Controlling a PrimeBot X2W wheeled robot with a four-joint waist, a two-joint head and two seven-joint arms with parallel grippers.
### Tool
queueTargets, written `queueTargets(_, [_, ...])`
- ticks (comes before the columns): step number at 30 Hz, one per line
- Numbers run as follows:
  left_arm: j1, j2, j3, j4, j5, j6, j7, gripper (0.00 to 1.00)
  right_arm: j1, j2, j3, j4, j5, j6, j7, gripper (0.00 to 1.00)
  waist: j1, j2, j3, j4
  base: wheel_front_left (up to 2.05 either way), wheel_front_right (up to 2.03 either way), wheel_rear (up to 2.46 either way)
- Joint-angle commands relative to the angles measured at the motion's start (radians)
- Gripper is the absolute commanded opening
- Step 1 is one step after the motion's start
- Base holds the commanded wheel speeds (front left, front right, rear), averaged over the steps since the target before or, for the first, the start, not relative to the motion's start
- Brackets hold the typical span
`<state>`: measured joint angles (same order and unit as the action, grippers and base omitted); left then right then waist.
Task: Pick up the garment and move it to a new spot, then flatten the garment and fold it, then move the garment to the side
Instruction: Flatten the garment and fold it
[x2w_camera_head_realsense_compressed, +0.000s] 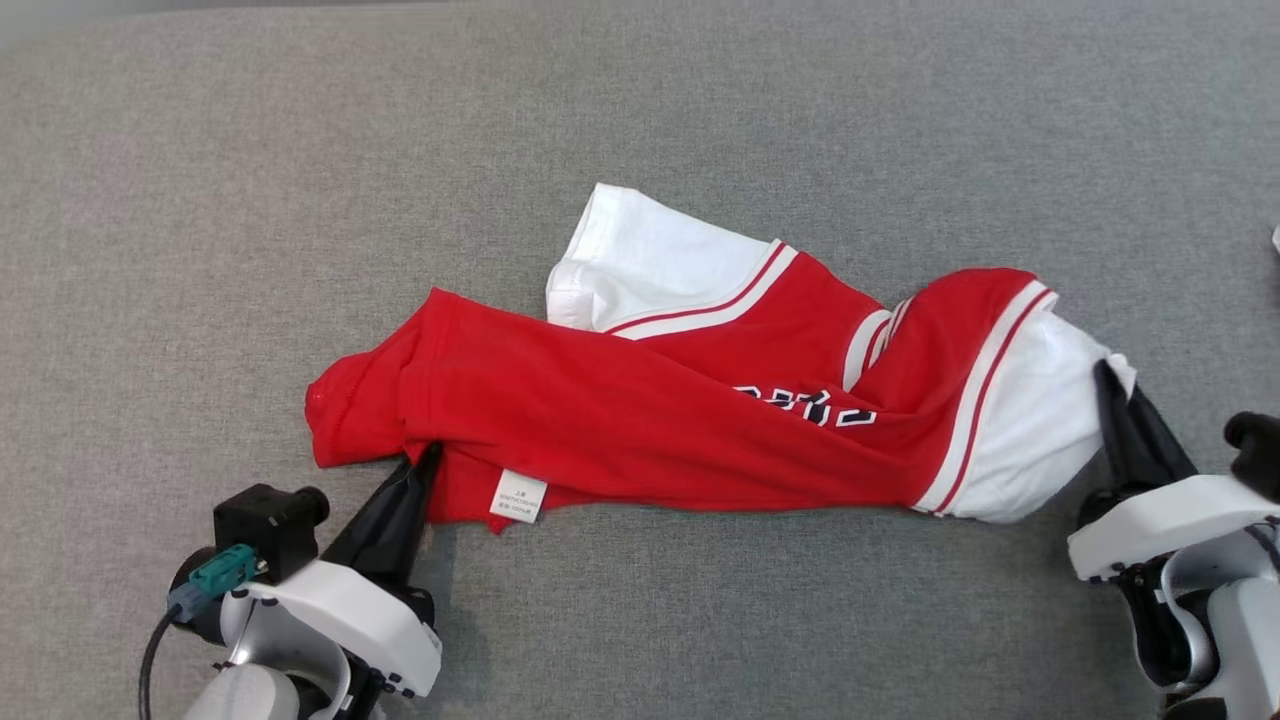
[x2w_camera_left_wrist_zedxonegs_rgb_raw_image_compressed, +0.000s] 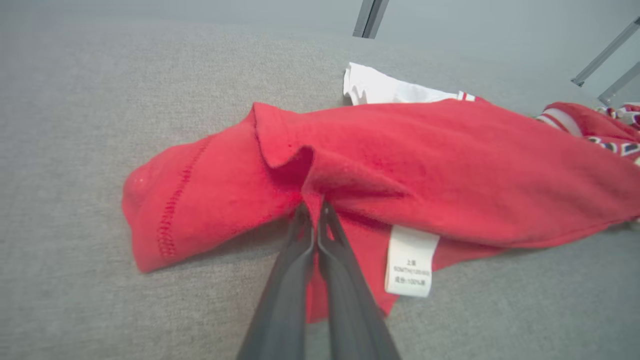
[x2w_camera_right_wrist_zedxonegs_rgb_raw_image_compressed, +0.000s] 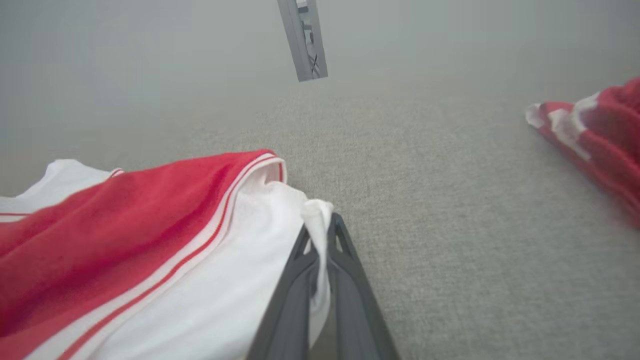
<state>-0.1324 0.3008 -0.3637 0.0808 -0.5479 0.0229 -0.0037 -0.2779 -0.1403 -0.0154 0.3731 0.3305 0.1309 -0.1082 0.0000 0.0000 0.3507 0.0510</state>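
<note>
Soft matt knit cloth garment, paper-like tag, rough grey woven felt surface

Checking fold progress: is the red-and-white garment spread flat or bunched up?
Bunched up. The garment lies twisted on the grey surface, red cloth doubled over itself, its lettering half hidden in a crease.
</note>
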Motion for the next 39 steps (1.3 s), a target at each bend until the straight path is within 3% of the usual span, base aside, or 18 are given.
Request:
queueTargets(1, [-0.013, 0.014, 0.007, -0.015, -0.006, 0.000, 0.005, 0.00, 0.006, -0.004, -0.017, -0.013, 0.011, 0.000, -0.009, 0.00, 0.0000, 0.0000, -0.012, -0.006, 0.00, 0.00, 0.00])
queueTargets(7, [-0.031, 0.069, 0.046, -0.166, 0.002, 0.016, 0.035, 0.00, -0.024, -0.002, -0.065, -0.157, 0.070, 0.000, -0.018, 0.00, 0.0000, 0.0000, -0.058, -0.031, 0.00, 0.00, 0.00])
queueTargets(9, [-0.062, 0.104, 0.068, -0.252, 0.011, 0.024, 0.058, 0.00, -0.052, 0.005, -0.082, -0.261, 0.088, 0.000, -0.011, 0.00, 0.0000, 0.0000, -0.078, -0.042, 0.00, 0.00, 0.00])
queueTargets(23, [-0.337, 0.166, 0.206, -0.495, 0.066, 0.099, 0.087, 0.00, -0.298, 0.001, -0.138, -0.714, 0.041, 0.000, 0.072, 0.00, 0.0000, 0.0000, -0.153, -0.070, 0.00, 0.00, 0.00])
queueTargets(32, [-0.451, 0.180, 0.227, -0.550, 0.100, 0.121, 0.101, 0.00, -0.371, 0.000, -0.124, -0.793, 0.035, 0.000, 0.155, 0.00, 0.0000, 0.0000, -0.162, -0.079, 0.00, 0.00, 0.00])
queueTargets(39, [-0.546, 0.168, 0.185, -0.427, 0.059, 0.060, 0.105, 0.00, -0.427, -0.001, -0.097, -0.665, 0.080, 0.000, 0.153, 0.00, 0.0000, 0.0000, -0.126, -0.079, 0.00, 0.00, 0.00])
